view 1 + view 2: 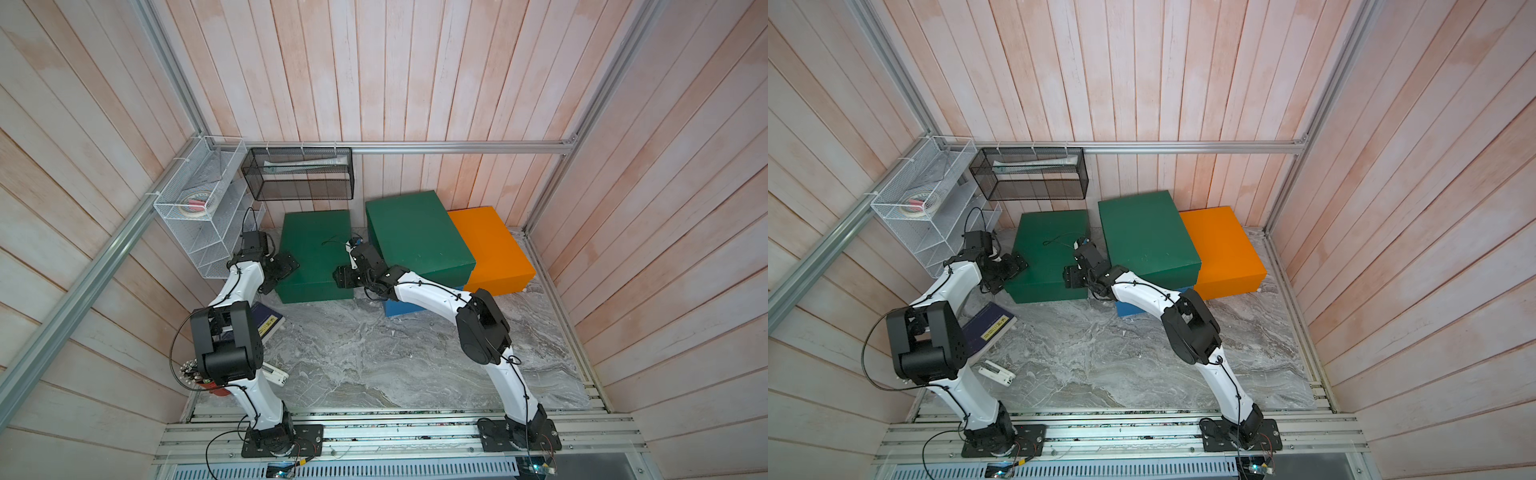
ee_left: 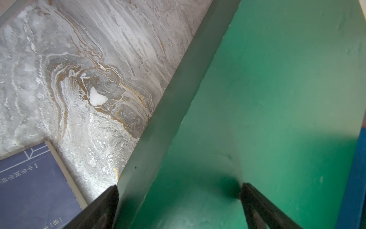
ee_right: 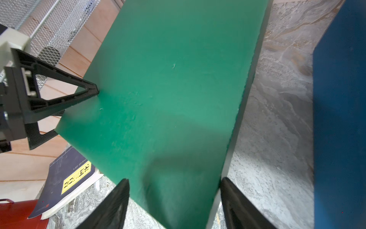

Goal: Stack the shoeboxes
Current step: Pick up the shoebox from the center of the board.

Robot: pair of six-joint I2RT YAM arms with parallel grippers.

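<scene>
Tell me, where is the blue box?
In a top view the blue box is on the right side, peeking out from under the raised green box, just left of the orange box.

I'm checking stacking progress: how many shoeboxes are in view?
4: the left green box on the table; the upper green box atop the mostly hidden blue box; the orange box beside that pair.
</scene>
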